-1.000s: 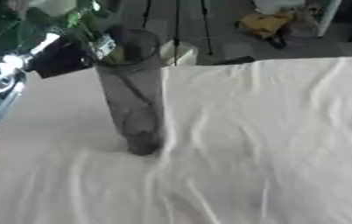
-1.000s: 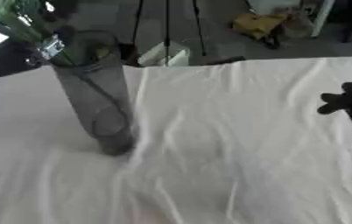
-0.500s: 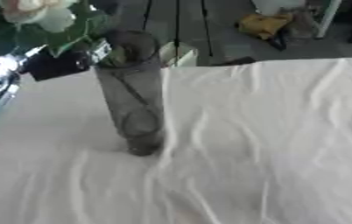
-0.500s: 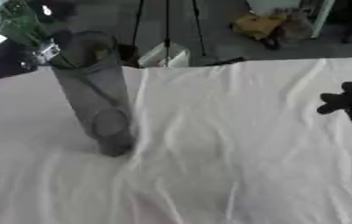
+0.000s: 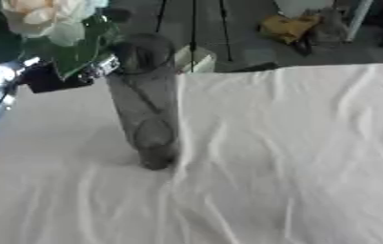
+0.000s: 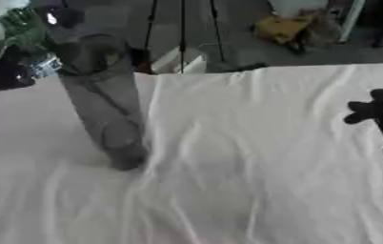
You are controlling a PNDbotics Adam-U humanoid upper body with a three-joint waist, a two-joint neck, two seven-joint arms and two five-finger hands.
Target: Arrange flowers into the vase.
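A tall grey glass vase (image 5: 145, 100) stands upright on a counter (image 5: 295, 143) draped in a rumpled white cloth (image 5: 270, 190), left of the counter's middle. Thin stems show through its wall, slanting down toward the base. Above and just left of the vase's rim, a cream rose (image 5: 41, 16) with dark green leaves (image 5: 74, 50) hangs at the top corner of the left eye view, its lower leaves reaching to the rim.

The left robot hand (image 5: 49, 78), black with silver parts, sits just left of the vase's upper part, beneath the leaves; the foliage covers its fingers, so whether it is closed on the stem cannot be told. The right robot hand (image 6: 377, 112) shows well to the right of the vase, at the counter's right edge, dark and blurred, holding nothing; how its fingers are set cannot be told either.

Beyond the counter, behind the vase, stand thin black tripod legs (image 5: 193, 24) on a grey floor, with a yellow object (image 5: 288, 27) farther right.
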